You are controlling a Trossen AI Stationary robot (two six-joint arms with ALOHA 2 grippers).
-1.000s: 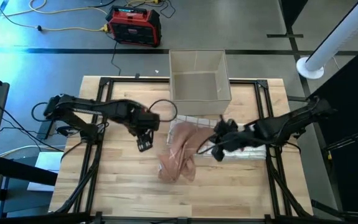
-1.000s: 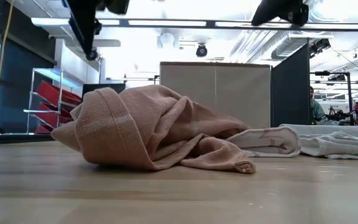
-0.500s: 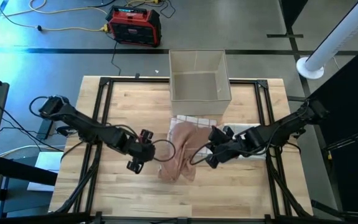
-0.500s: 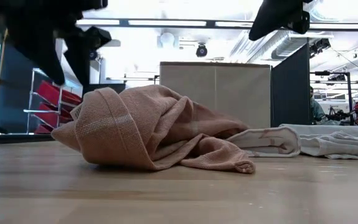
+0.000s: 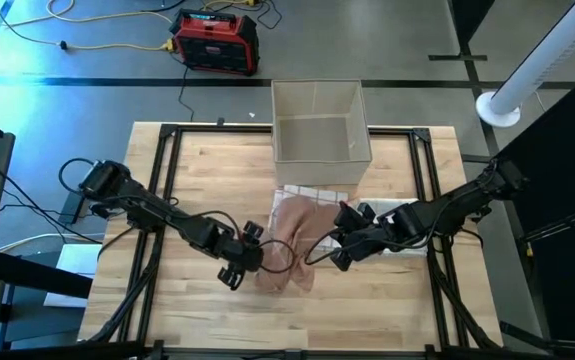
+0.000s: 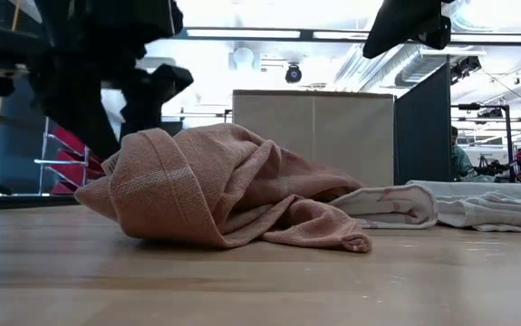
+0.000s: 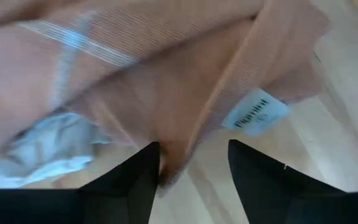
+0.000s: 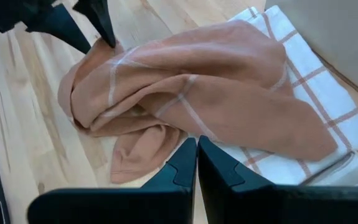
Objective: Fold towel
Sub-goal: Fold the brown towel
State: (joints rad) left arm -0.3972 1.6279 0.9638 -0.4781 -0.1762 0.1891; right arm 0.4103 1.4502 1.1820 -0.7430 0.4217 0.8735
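A crumpled pink towel (image 5: 289, 245) (image 6: 224, 186) lies in a heap on the wooden table, its far part resting on a white checked towel (image 5: 312, 193) (image 8: 315, 87). My left gripper (image 5: 250, 257) (image 7: 194, 152) is open and low at the heap's left edge, with a fold of the pink towel (image 7: 166, 93) between its fingers. A white label (image 7: 253, 112) shows on the cloth nearby. My right gripper (image 5: 335, 258) (image 8: 197, 146) is shut and hovers above the heap's right side, clear of the pink towel (image 8: 197, 87). My left gripper comes at the pink towel's left edge (image 8: 113, 53) slanting down from the table's left. One fingertip (image 7: 147, 168) stands right against a low fold (image 7: 166, 174). I cannot tell whether it touches the cloth.
An open beige box (image 5: 317, 125) (image 6: 314, 136) stands at the far side of the table behind the towels. More white cloth (image 6: 441, 204) lies to the right of the heap. Bare wood (image 5: 197, 310) lies along the near edge and at the left.
My left gripper has swung from the heap's far left toward the near edge and right, coming down to the pink towel's left edge. My right gripper has shifted a little toward the near left, then held still. The towel heap has kept its shape.
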